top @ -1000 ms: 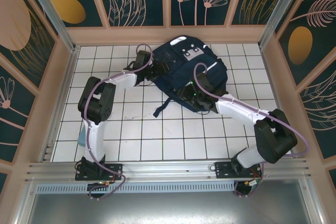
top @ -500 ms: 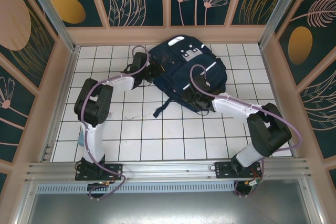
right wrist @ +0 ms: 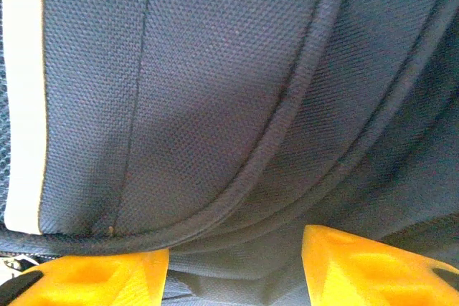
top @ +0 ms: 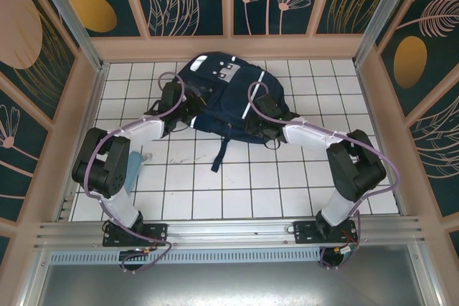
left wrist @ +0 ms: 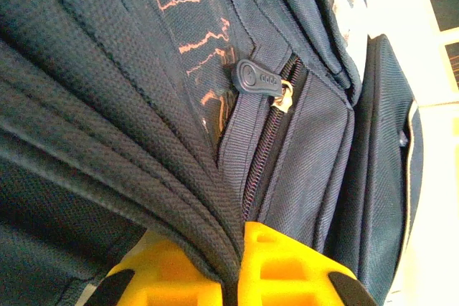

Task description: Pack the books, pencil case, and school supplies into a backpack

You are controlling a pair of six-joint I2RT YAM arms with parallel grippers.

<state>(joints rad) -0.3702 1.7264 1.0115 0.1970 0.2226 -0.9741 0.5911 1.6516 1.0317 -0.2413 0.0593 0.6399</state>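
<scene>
The dark navy backpack [top: 219,91] lies flat on the far half of the tiled table, its white stripe [top: 249,103] to the right. My left gripper [top: 186,117] is at its left side. In the left wrist view that gripper [left wrist: 240,252] is shut on a black webbing edge [left wrist: 179,184] of the backpack [left wrist: 315,141], below a zipper pull [left wrist: 251,77]. My right gripper [top: 255,124] is at the backpack's near right side. In the right wrist view its fingers [right wrist: 93,274] stand apart with a thick fold of backpack fabric [right wrist: 237,256] filling the gap. The books and pencil case are out of view.
A black strap [top: 219,152] trails from the backpack toward me. A pale blue item [top: 135,166] lies by the left arm's elbow, partly hidden. Wooden walls [top: 229,46] enclose the white tiled table [top: 237,191] on three sides.
The left gripper closed on the backpack's webbing edge. The left gripper and the backpack have shifted left by about a tile, and the left elbow swung out to the left.
</scene>
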